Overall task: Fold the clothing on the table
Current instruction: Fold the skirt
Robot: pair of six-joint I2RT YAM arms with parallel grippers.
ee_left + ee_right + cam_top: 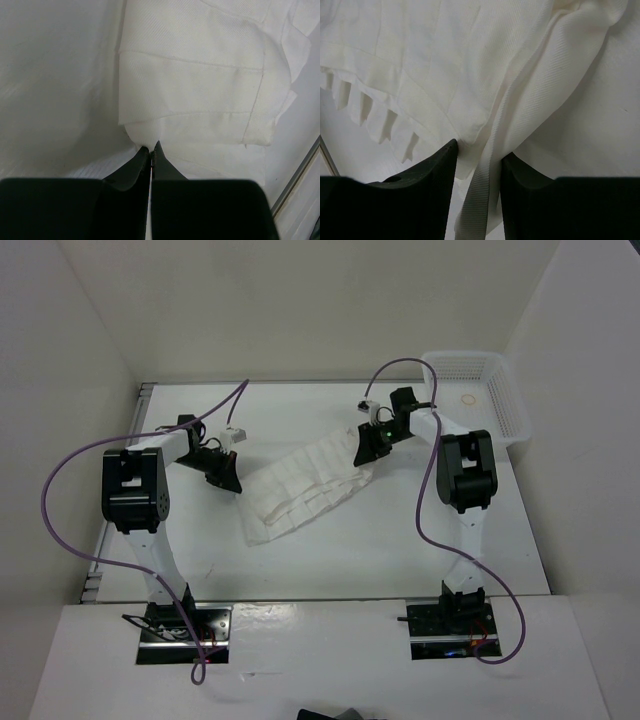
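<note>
Treat the clothing (305, 490) as light, thin and limp: apt to sag, to slide on the smooth table (330, 560) and to lose its pleats if dragged; best taken by pinching a corner or the firmer waistband, not the loose pleated hem; lying aslant across the middle of the table, one end toward the left edge, the other toward the far right corner, short of the basket (505, 405) there; left gripper (151, 148) low at the skirt's left end, forearm reaching in from the left edge, wrist tipped down, jaws pressed flat together with a thin edge of cloth apparently nipped at the tips; right gripper (479, 147) low at the far right end, arm bent at the elbow and leaning in from the right edge, jaws narrowed but apart, straddling a band of cloth, seemingly the waistband, not yet clamped; to judge from this, both ends about ready for lifting and folding over.
</note>
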